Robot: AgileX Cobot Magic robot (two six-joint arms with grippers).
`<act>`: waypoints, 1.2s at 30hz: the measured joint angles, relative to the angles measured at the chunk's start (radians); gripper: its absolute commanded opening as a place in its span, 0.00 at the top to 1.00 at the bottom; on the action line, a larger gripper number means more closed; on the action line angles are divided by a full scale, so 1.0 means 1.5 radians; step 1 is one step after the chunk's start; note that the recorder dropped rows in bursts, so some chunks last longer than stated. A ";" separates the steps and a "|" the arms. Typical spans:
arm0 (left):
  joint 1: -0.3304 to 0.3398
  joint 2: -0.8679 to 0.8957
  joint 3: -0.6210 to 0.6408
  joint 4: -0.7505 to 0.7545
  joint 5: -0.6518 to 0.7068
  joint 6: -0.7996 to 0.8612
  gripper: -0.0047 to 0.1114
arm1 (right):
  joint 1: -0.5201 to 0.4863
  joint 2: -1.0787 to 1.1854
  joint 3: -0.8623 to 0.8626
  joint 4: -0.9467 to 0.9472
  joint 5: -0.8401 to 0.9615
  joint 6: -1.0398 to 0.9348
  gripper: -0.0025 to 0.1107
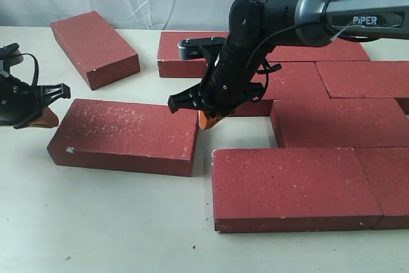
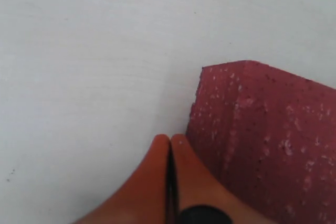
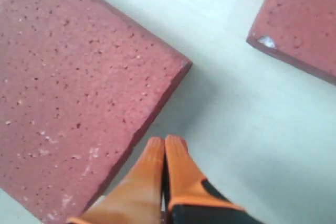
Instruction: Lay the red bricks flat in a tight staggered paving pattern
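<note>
Several red bricks lie flat on the white table. One loose brick (image 1: 124, 135) sits alone at the middle left, set apart from the packed group (image 1: 339, 123) on the right. My left gripper (image 1: 50, 119) is shut and empty, low beside that brick's left end. In the left wrist view its orange fingertips (image 2: 169, 139) press together next to the brick's corner (image 2: 268, 140). My right gripper (image 1: 206, 119) is shut and empty at the same brick's right end. In the right wrist view it (image 3: 165, 141) hangs just off the brick's edge (image 3: 79, 93).
Another loose brick (image 1: 94, 48) lies angled at the back left, and one (image 1: 192, 52) lies at the back centre. A front brick (image 1: 294, 187) sits right of a narrow gap. A second brick's chipped corner (image 3: 299, 19) shows in the right wrist view. White cloth hangs behind.
</note>
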 measured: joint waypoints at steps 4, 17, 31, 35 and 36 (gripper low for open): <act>0.007 0.000 0.000 0.011 0.005 0.000 0.96 | -0.001 0.000 0.000 -0.007 -0.003 0.007 0.98; 0.008 0.000 0.000 0.004 0.022 0.001 0.96 | -0.006 -0.049 0.000 -0.053 -0.010 0.044 0.98; -0.045 0.039 0.000 -0.077 0.041 0.001 0.96 | 0.029 -0.086 0.000 -0.062 0.002 0.019 0.98; -0.045 0.039 0.000 -0.081 0.030 0.001 0.96 | 0.070 -0.086 0.000 -0.047 0.044 -0.011 0.98; -0.045 0.039 0.000 -0.077 0.024 0.001 0.96 | 0.079 -0.086 0.000 -0.043 0.055 -0.016 0.98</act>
